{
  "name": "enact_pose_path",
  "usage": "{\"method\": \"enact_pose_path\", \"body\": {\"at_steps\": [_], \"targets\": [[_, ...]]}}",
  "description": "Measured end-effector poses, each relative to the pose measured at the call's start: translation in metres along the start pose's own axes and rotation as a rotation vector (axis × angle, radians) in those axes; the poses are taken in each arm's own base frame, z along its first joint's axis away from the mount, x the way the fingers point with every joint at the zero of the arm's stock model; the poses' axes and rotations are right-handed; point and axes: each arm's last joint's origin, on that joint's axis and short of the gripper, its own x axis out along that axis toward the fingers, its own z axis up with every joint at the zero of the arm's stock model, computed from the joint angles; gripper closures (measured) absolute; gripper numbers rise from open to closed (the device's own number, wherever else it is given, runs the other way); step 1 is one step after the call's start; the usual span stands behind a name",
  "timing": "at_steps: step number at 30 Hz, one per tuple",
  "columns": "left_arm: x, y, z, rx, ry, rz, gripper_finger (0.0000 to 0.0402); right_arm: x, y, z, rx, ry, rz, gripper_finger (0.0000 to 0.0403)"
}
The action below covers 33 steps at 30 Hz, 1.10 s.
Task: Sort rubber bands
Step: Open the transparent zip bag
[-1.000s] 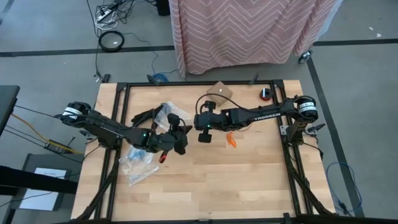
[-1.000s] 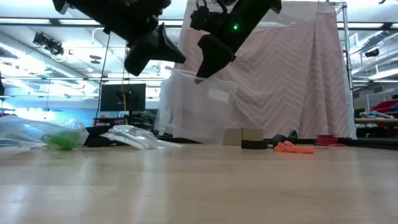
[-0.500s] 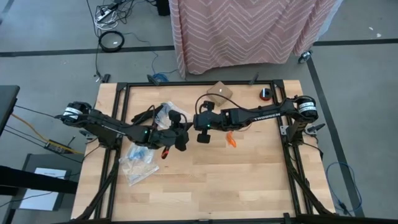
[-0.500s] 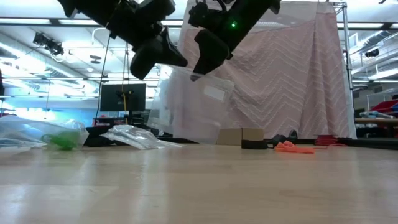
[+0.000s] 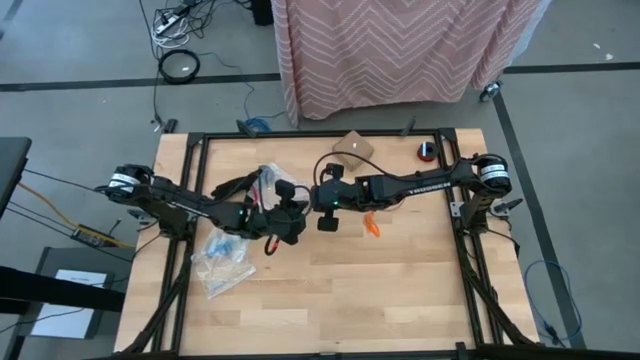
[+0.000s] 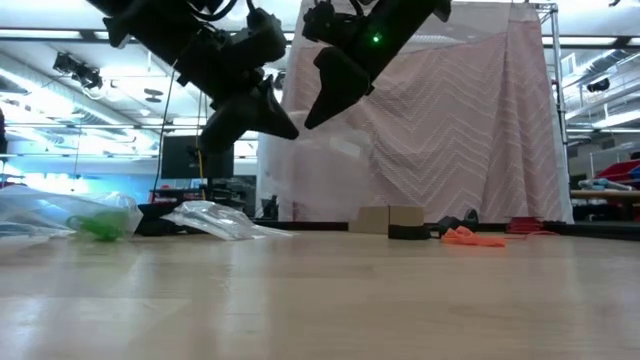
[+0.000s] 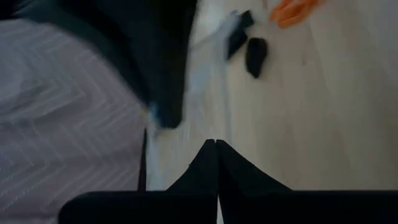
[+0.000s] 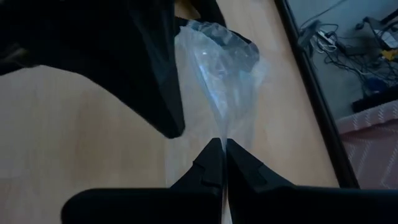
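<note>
Above the middle of the wooden bench [image 5: 400, 290], the left gripper [image 6: 262, 112] has dropped a little lower beside the right gripper [image 6: 322, 98] over the last second, and the clear plastic zip bag [image 6: 315, 175] hanging between them has gone from a taut, open shape to a faint, slack sheet. Both sets of jaws are closed; the right wrist view shows its pair pinched on the bag's film, while the left pair seems to hold the other edge, though that view is too blurred to be sure. No rubber band is in the bag yet, as far as I can judge. A small heap of orange rubber bands [image 5: 371, 226] lies on the bench just beside the right arm, and a green one [image 6: 100, 229] sits inside another crumpled clear bag [image 5: 222, 262] on the left.
</note>
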Motion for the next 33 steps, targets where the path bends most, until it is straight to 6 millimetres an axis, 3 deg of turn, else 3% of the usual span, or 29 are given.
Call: {"method": "enact_pose_path", "body": {"at_steps": [15, 27, 33], "targets": [[0.001, 0.006, 0.006, -0.115, -0.013, 0.110, 0.0401, -0.001, 0.004, 0.001, 0.000, -0.019, 0.068, 0.0403], [0.018, -0.012, -0.002, -0.120, 0.052, 0.118, 0.0401, -0.007, 0.019, 0.004, -0.047, -0.039, 0.121, 0.0403], [0.014, -0.021, -0.002, -0.167, 0.039, 0.025, 0.0401, -0.007, 0.017, 0.003, -0.036, -0.028, 0.068, 0.0403]]}}
